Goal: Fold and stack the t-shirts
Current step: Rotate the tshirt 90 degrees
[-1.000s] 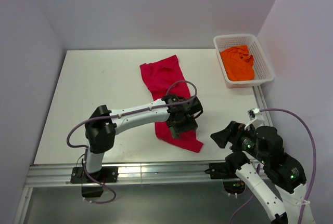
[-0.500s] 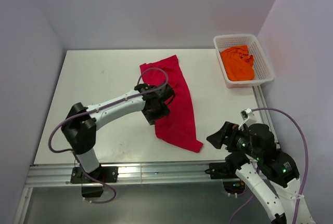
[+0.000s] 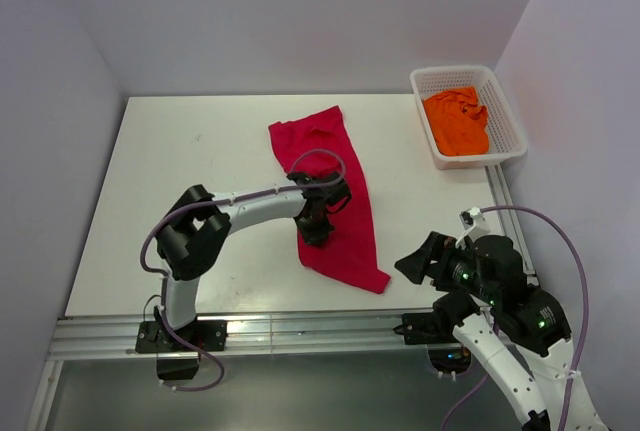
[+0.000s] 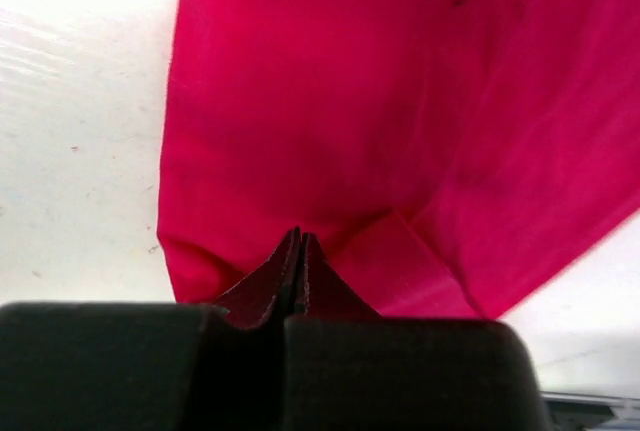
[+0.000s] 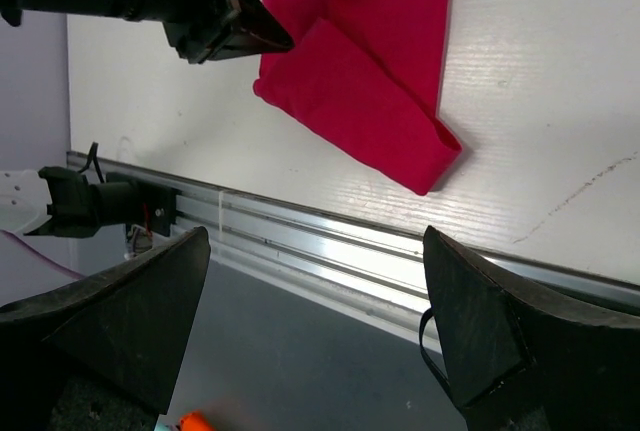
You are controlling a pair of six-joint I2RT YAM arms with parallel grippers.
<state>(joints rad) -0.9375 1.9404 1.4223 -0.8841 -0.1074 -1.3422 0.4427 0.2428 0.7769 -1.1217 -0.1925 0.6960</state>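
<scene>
1. Found crimson red cloth t-shirt [image 3: 350,246] lying lengthwise far-to-near on the bench [image 3: 200,151], well left of the white plastic mesh basket [image 3: 512,121].
2. Noted left gripper [image 4: 299,256] pinching its long edge farthest from the basket.
3. Noted right gripper [image 3: 412,261] spread, empty, nearward of the basket.

The left arm [image 3: 262,213] and the right arm [image 3: 497,359] are each built of white tubular links joined by bulky black housings. A thin purple-grey cable [image 3: 318,152] is looped along each, and small green lights [image 3: 541,322] are seen on the right arm's joints. The right gripper [image 5: 314,281] is formed of two broad matte-black wedges.
</scene>
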